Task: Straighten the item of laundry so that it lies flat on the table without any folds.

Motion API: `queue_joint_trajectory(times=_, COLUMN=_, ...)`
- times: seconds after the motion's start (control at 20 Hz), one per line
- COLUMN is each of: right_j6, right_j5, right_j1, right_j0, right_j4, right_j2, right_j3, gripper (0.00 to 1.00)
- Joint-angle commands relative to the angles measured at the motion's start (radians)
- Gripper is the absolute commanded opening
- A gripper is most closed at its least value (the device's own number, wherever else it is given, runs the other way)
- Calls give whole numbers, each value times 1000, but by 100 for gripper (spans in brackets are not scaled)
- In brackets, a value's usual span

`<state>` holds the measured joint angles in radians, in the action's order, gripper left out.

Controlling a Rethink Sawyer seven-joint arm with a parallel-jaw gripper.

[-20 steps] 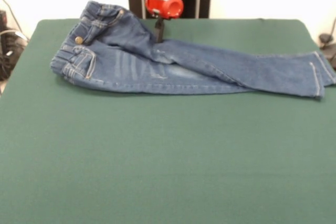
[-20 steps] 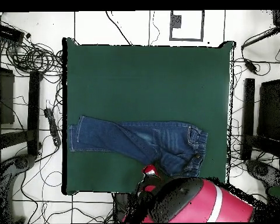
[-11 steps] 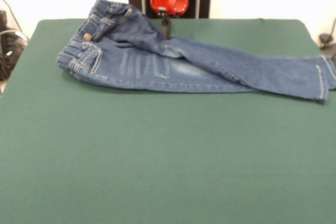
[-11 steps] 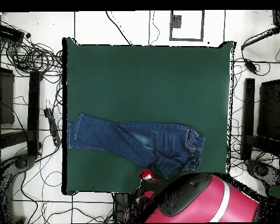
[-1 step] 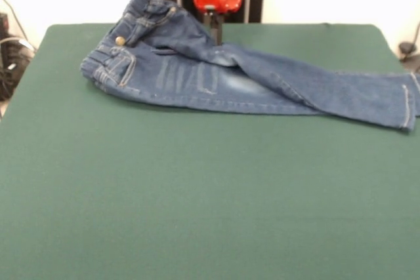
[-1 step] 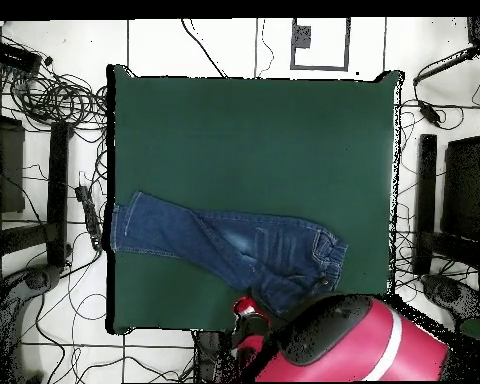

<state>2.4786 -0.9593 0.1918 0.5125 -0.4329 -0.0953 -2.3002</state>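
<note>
The item of laundry (image 5: 262, 80), a small pair of blue jeans, lies across the far part of the green table (image 5: 197, 195). Its waistband (image 5: 121, 44) is at the left and its legs overlap and run out to the right edge. My gripper (image 5: 214, 36), below a red collar, stands at the far edge and is shut on the jeans' fabric near the crotch, which is drawn up toward it. In the overhead view the jeans (image 6: 214, 245) slant along the table's lower part (image 6: 254, 140), with the gripper (image 6: 248, 308) at their lower edge, fingers hidden there.
Cables and black stands (image 6: 44, 200) crowd the floor at both sides of the table in the overhead view. The red arm (image 6: 354, 345) covers the table's bottom right corner. The leg ends (image 5: 407, 100) reach the table's right edge.
The gripper has drawn back toward the far edge, dragging the jeans with it. The waist has shifted right and farther back, and the legs now slant more.
</note>
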Motion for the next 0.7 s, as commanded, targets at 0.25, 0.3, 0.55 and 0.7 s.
queue_joint_trajectory(times=0.25, right_j6=122, right_j5=278, right_j1=20, right_j0=128, right_j4=-349, right_j2=216, right_j3=129, gripper=0)
queue_joint_trajectory(times=0.3, right_j6=115, right_j5=278, right_j1=32, right_j0=131, right_j4=-355, right_j2=209, right_j3=125, gripper=0)
queue_joint_trajectory(times=0.55, right_j6=117, right_j5=318, right_j1=42, right_j0=184, right_j4=-451, right_j2=256, right_j3=153, gripper=0)
queue_joint_trajectory(times=0.7, right_j6=123, right_j5=362, right_j1=46, right_j0=218, right_j4=-510, right_j2=294, right_j3=176, gripper=0)
